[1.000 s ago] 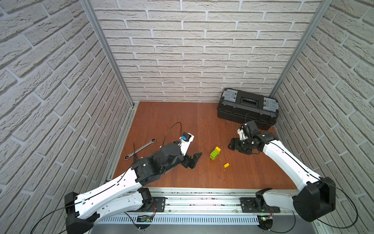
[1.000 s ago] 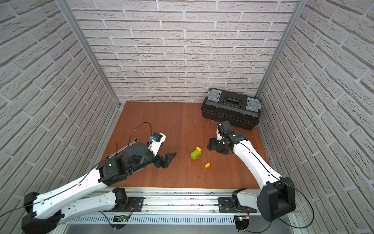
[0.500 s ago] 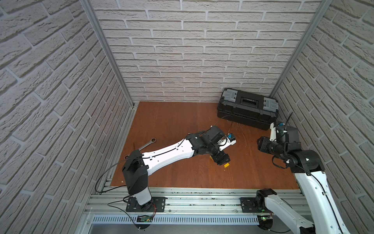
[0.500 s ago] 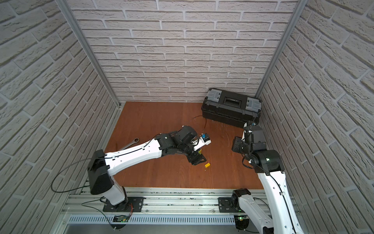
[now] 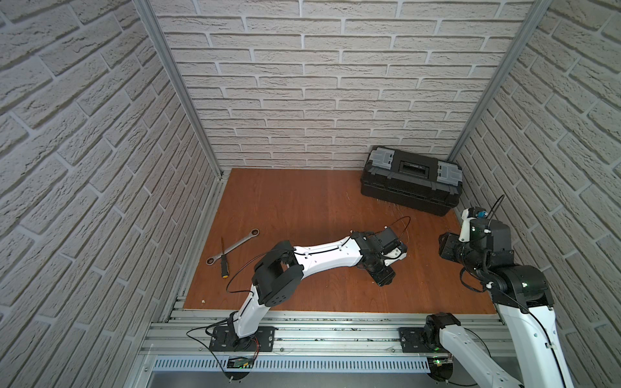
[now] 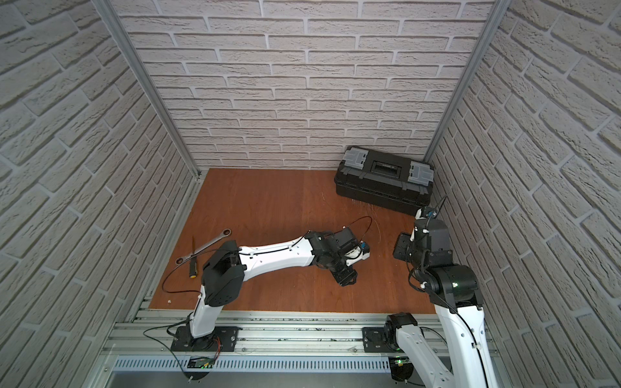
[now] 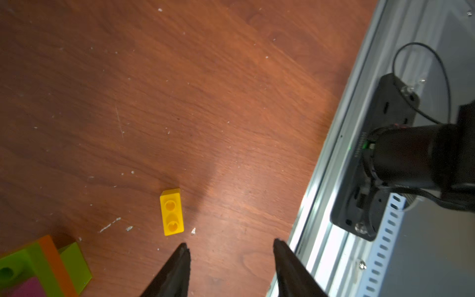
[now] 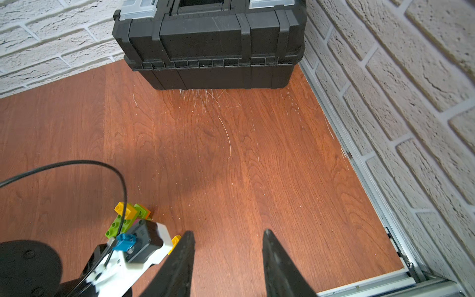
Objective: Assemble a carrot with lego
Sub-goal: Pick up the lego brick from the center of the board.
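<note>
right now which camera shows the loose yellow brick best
Left wrist: the loose yellow brick shows whole, close up. Right wrist shows only a corner; in both top views the left arm hides it.

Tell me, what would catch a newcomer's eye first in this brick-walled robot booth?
Probably the white left arm stretched low across the middle of the wooden table, its gripper open near a loose yellow brick, with a bright green, orange, pink and yellow brick stack close by. Next, the black toolbox in the far right corner.
</note>
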